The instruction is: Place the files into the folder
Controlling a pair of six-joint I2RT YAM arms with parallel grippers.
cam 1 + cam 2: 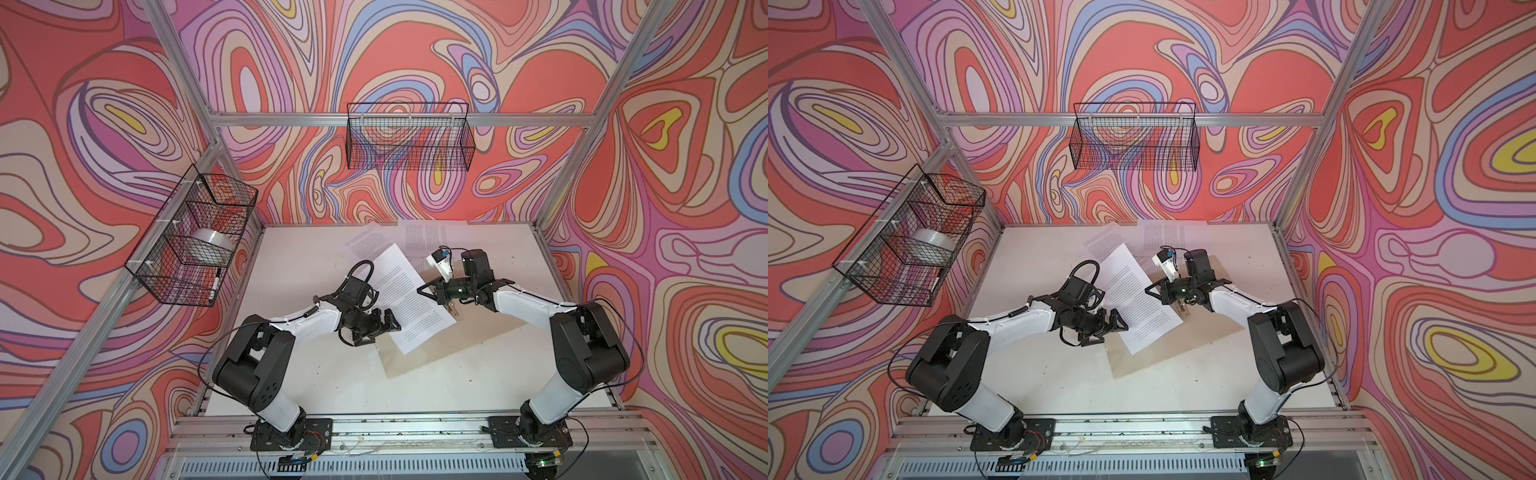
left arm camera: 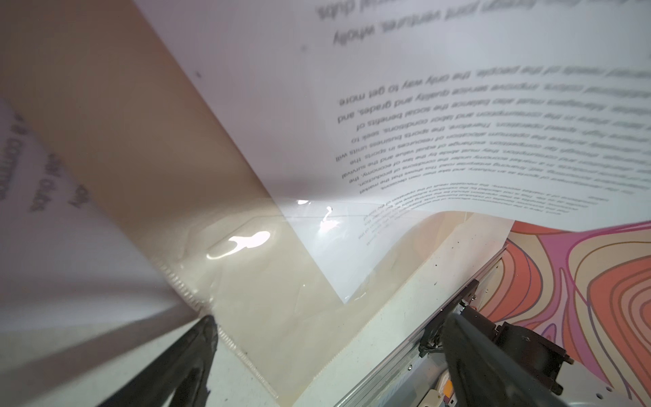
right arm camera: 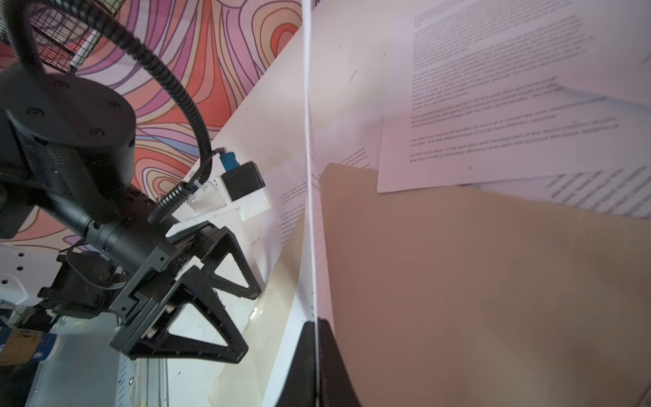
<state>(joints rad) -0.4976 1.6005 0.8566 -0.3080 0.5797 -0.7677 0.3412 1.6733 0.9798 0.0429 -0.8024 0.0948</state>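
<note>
The tan folder (image 1: 440,343) (image 1: 1163,345) lies flat at the table's middle. One printed file sheet (image 1: 409,299) (image 1: 1138,303) slants over it, lifted along its right edge. My right gripper (image 1: 423,289) (image 1: 1148,289) is shut on that edge; in the right wrist view its jaws (image 3: 317,352) pinch the sheet (image 3: 310,176) seen edge-on above the folder (image 3: 493,282). My left gripper (image 1: 390,325) (image 1: 1119,325) (image 3: 246,324) stands open beside the sheet's lower left edge, holding nothing. In the left wrist view, its fingers (image 2: 190,356) flank a glossy clear layer on the folder (image 2: 123,141), with the sheet (image 2: 422,105) curving above.
Two more printed sheets (image 1: 365,243) (image 1: 432,237) lie at the table's back, overlapping the folder's far end (image 3: 493,105). A wire basket (image 1: 195,237) on the left wall holds a tape roll (image 1: 212,245) and a marker (image 1: 215,284). Another basket (image 1: 409,137) hangs at the back.
</note>
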